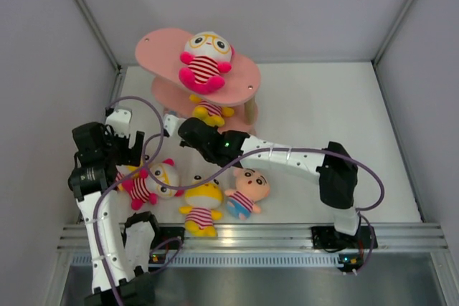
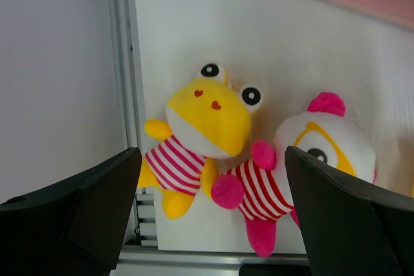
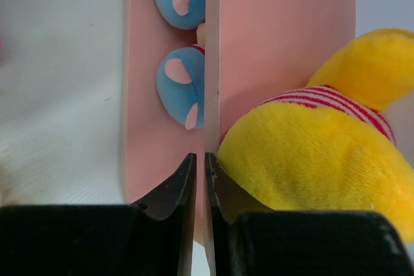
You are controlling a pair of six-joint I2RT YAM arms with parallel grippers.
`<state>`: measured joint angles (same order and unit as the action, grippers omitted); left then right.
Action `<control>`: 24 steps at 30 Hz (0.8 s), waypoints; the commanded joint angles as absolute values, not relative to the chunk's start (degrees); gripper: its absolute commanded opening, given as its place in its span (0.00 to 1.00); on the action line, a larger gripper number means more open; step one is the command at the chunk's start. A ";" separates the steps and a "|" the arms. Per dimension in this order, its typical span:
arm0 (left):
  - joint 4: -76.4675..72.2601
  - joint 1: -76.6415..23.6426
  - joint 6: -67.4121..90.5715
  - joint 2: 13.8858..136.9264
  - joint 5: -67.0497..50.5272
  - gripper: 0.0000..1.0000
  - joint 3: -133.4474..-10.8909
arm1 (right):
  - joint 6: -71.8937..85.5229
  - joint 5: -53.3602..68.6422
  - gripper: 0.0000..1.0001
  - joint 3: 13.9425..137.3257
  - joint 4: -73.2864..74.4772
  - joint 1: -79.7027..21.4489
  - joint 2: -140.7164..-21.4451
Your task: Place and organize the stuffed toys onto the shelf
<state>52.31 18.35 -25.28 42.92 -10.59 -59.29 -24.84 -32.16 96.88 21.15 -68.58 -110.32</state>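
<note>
Toys: four are shelved. The glasses doll [image 1: 206,59] sits upright in the middle of the top board of the shelf [image 1: 242,82], facing out, apparently so it shows and cannot roll off. The shelved yellow doll [image 1: 210,110] lies on the board beneath, near its front edge. The right wrist view shows the blue lower bodies of two toys [image 3: 176,85] on another board beyond that edge; the rest of them is mostly hidden.

Off the shelf, on the table [image 1: 323,105] by the arm bases:
- frog-eyed yellow doll [image 2: 207,117], close to the left rail
- pink-limbed doll [image 2: 310,153], touching the frog-eyed one arm to arm
- yellow chick doll [image 1: 203,204]
- peach-faced doll [image 1: 249,190], just beside the chick

Right gripper [image 3: 199,172]: its arm reaches across to the shelf front, and its fingers are drawn together to a thin slit with nothing seen between them. The tips sit at a board edge, right against the shelved yellow doll's flank. Judgement: closed fingers make a blunt pusher, so this reads as nudging that doll deeper onto its board or backing off after setting it down. Which of the two cannot be told.

Left gripper [image 2: 212,153]: spread wide and empty, hanging over the frog-eyed and pink-limbed pair. The wide spread suits the bulky plush heads. Likely next pick is the frog-eyed doll, which is closest to centred between the fingers.

Risk: the two dolls touch, so a closing grasp may catch or drag the pink arm.

Progress: roughly half done.
</note>
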 commanded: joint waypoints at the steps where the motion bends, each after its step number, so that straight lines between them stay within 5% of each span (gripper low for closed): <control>1: 51.50 18.54 -29.00 44.73 -6.51 0.98 -56.08 | -23.73 -33.57 0.10 101.42 21.80 -66.71 -110.65; 11: 52.73 18.63 -30.85 47.55 -5.01 0.98 -53.26 | -25.05 -30.94 0.21 101.78 21.45 -69.51 -108.29; 17: 55.02 18.98 -31.64 48.52 -6.24 0.98 -53.00 | -23.65 -41.82 0.57 101.96 22.49 -78.56 -102.67; 24: 55.63 19.69 -31.12 46.85 -5.89 0.98 -50.72 | -7.94 -37.63 0.80 79.43 17.34 -90.51 -87.82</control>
<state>54.54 19.16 -30.59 47.90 -5.50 -51.99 -16.60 -39.70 87.42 21.56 -86.98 -95.81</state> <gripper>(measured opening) 0.984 0.787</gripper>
